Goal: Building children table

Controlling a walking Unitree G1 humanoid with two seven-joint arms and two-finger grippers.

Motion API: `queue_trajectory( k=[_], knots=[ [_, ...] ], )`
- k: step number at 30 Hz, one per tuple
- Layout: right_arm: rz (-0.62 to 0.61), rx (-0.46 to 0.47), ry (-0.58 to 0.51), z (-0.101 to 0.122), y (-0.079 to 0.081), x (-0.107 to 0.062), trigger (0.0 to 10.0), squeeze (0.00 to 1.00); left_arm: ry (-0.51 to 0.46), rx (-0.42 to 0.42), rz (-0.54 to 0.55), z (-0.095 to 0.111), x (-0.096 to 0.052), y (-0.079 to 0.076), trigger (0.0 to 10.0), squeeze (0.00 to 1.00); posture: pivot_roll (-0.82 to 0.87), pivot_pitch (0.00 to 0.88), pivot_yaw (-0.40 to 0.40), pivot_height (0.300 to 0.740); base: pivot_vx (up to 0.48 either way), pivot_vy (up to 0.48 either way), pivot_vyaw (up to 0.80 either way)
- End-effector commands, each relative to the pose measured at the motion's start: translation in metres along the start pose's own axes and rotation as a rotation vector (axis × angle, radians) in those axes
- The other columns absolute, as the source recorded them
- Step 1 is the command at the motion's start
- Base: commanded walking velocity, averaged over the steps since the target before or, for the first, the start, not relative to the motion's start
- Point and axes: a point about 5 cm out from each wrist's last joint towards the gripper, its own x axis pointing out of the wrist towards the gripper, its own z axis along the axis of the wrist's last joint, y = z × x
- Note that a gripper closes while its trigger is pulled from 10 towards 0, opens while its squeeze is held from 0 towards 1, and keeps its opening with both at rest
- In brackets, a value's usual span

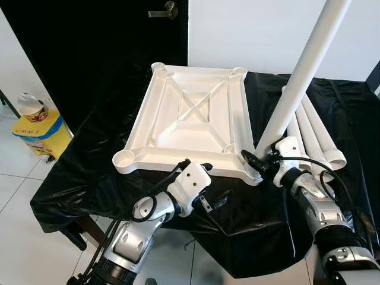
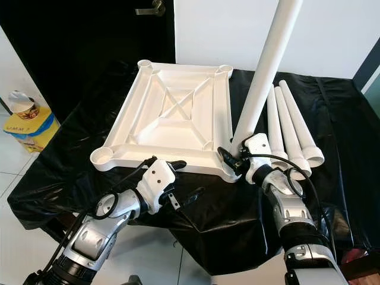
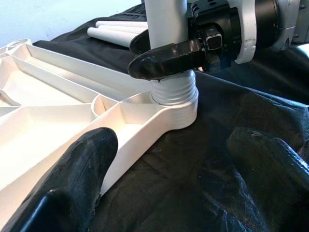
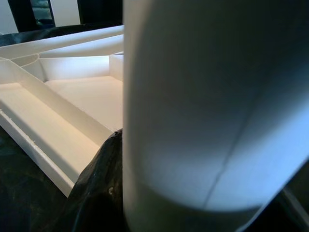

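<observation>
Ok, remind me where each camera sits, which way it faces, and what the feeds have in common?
Left eye, right eye: on the head, looking forward and down at the upturned tabletop; both silver arms show.
Left wrist: along the left gripper, open at the tabletop's near edge.
Right wrist: pressed against the upright leg.
Shared: the right gripper clamping that leg at the corner socket, seen in head and left wrist views.

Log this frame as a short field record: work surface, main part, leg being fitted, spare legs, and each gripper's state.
surface: black cloth over a table
main part: white tabletop, upside down, ribs up
leg in work: white leg, upright, threaded end in near right corner socket
spare legs: three legs, lying right of the tabletop
right gripper: shut on the white leg, low down
left gripper: open, at the tabletop's near edge
</observation>
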Motion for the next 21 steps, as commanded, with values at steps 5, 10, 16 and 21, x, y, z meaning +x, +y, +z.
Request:
queue_trajectory(
  k=[5, 10, 16, 21],
  knots=[
    [-0.021, 0.024, 0.05, -0.013, -0.001, -0.005, 10.0, 0.0, 0.0, -0.007, 0.027, 0.0, -0.002, 0.001, 10.0, 0.0, 0.01, 0.043, -0.068, 0.74, 0.0, 0.0, 0.0],
    [-0.118, 0.027, 0.071, -0.015, 0.001, 0.0, 10.0, 0.0, -0.012, -0.005, 0.035, 0.003, 0.002, 0.004, 10.0, 0.0, 0.01, 0.045, -0.068, 0.74, 0.0, 0.0, 0.0],
    [-0.222, 0.044, 0.078, -0.017, 0.007, 0.003, 10.0, 0.0, -0.014, -0.004, 0.038, 0.005, 0.004, 0.005, 10.0, 0.0, 0.03, 0.061, -0.063, 0.74, 0.0, 0.0, 0.0],
    [-0.389, 0.073, 0.082, -0.02, 0.012, 0.0, 10.0, 0.0, 0.006, 0.013, 0.035, 0.004, -0.001, 0.004, 10.0, 0.0, 0.04, 0.067, -0.052, 0.74, 0.0, 0.0, 0.0]
  ],
)
